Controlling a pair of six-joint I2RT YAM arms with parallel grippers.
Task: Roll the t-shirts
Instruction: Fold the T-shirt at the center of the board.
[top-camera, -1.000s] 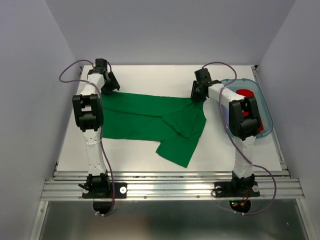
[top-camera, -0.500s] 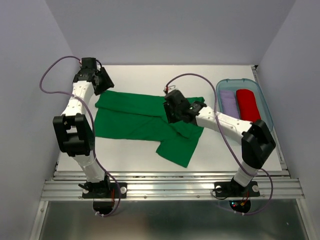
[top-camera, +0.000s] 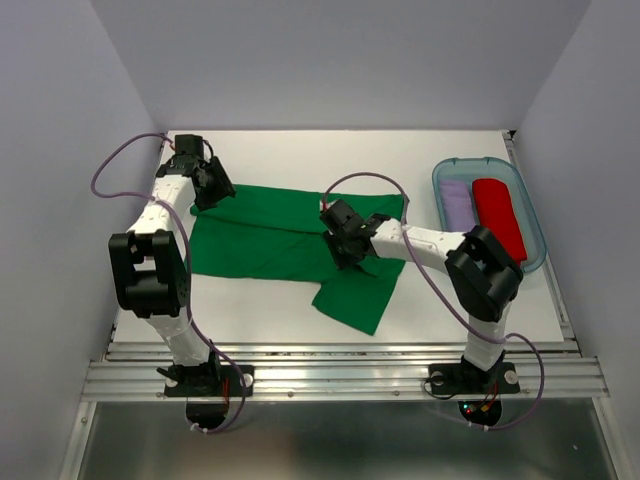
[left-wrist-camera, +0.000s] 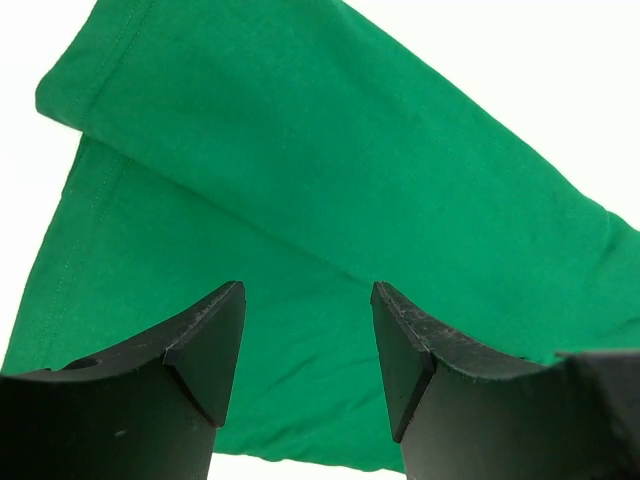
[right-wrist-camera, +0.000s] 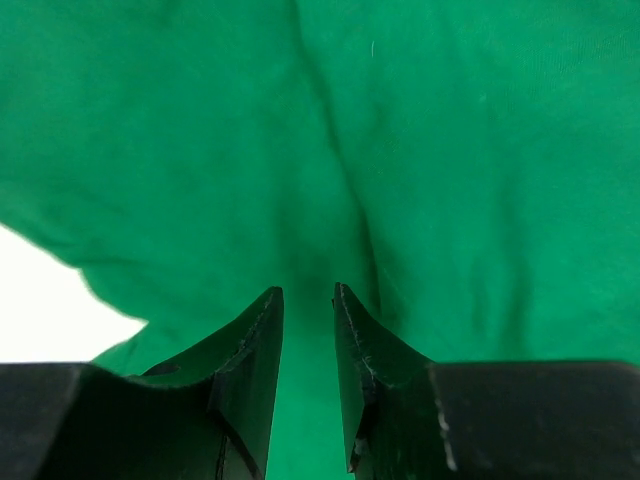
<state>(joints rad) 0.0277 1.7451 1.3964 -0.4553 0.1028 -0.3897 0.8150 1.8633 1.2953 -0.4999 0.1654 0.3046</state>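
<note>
**Green t-shirt lies spread on the table, one gripper over each part of it**

The plain bright green short-sleeved t-shirt (top-camera: 260, 240) lies on the white table (top-camera: 300, 160), from the left side to the middle. It is not rolled. The cloth makes a wide band from left to right, and one part of it reaches toward the near edge, a little right of the middle. In the left wrist view one layer with a sewn hem lies across another layer.

The left gripper (top-camera: 205, 185) is at the far left corner of the t-shirt. Its two black fingers are spread wide, and between them only the green cloth below shows; they hold nothing.

The right gripper (top-camera: 345, 245) is over the middle of the t-shirt, where several folds meet. Its fingers stand close together with only a narrow gap. A crease of the cloth runs toward this gap and green fills it, but I cannot tell if the fingers pinch the cloth or only stand above it.

At the far right of the table stands a clear blue plastic tray (top-camera: 437, 178). In it lie a pale lavender fabric roll (top-camera: 456, 203) and, just beside it on the right, a red fabric roll (top-camera: 497, 213). The tray is apart from the t-shirt.
</note>
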